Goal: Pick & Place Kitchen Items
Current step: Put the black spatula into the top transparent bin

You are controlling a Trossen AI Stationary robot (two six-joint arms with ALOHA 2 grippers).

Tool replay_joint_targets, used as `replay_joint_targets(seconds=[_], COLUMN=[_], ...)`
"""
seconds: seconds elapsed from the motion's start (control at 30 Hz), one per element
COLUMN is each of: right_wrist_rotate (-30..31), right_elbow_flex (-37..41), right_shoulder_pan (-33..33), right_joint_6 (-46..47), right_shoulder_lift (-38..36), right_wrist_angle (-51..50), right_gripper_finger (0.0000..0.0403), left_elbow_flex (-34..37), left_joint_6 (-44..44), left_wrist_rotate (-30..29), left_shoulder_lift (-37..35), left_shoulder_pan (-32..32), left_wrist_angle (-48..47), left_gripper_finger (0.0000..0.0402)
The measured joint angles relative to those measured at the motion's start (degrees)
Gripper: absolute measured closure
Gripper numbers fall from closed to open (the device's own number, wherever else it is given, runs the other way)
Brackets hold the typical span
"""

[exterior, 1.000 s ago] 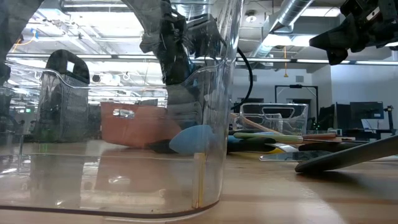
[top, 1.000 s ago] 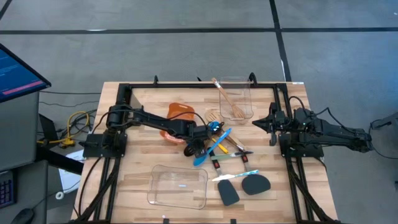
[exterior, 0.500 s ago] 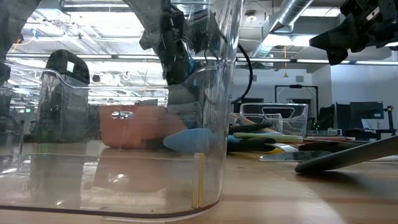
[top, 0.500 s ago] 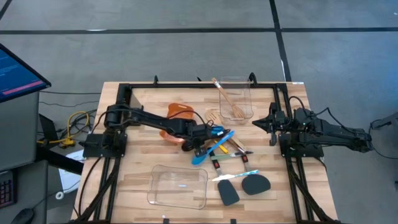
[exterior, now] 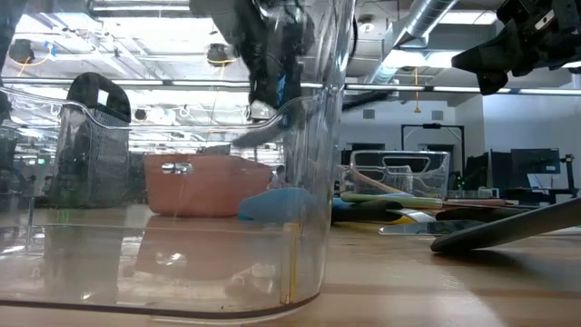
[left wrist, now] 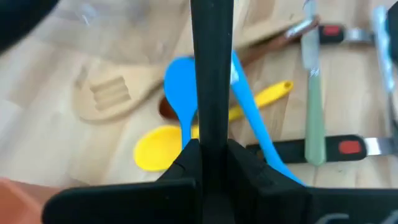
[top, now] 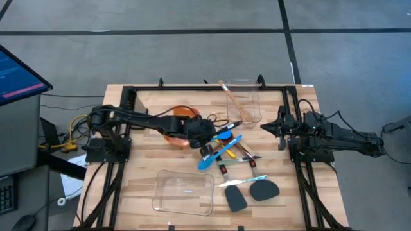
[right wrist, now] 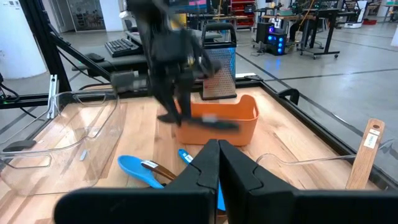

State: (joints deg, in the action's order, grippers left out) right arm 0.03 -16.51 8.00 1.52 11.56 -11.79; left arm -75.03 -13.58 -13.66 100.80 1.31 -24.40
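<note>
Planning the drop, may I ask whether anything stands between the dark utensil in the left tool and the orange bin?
Nothing visible does. The left tool holds the dark utensil above the table, close by the orange bin, with no object between them.

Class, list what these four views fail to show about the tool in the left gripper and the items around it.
- Left wrist view: the dark tool in the left gripper runs off the top edge, so its head is unseen.
- Low view: a clear container up close blurs the utensils behind it.
- High view: the left arm covers much of the orange bin.
- Right wrist view: the parked right gripper hides part of a blue spoon.
</note>
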Motion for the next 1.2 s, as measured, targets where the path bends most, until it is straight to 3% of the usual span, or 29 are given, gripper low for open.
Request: replay_joint_targets(seconds=[0.17,0.4,0.7,1.2], right_wrist_rotate=[0.0,0.0,0.0,0.0], right_elbow_flex=[0.0,0.02,0.02,0.02], right_shoulder_pan=[-0.01,0.01,-0.21,-0.23], right_joint_6=[0.0,0.0,0.0,0.94], right_shoulder_lift=[0.01,-0.01,3.39,25.61], right_wrist_angle=[0.11,3.09,10.41,38.38], right_gripper_finger=[0.0402,0.0402,0.0396,0.0252], left_elbow_flex=[-0.04,-0.06,-0.06,-0.06], left_joint_6=[5.03,17.18,20.73,20.85], left_wrist_rotate=[-3.99,-5.37,1.42,3.55], left_shoulder_lift=[-4.65,-6.86,-6.54,-6.5], left_shoulder_pan=[0.27,-0.48,-3.39,-3.97], left_wrist_angle=[1.94,12.92,20.19,21.68], left_gripper_finger=[0.0381,0.0385,0.0384,0.0383])
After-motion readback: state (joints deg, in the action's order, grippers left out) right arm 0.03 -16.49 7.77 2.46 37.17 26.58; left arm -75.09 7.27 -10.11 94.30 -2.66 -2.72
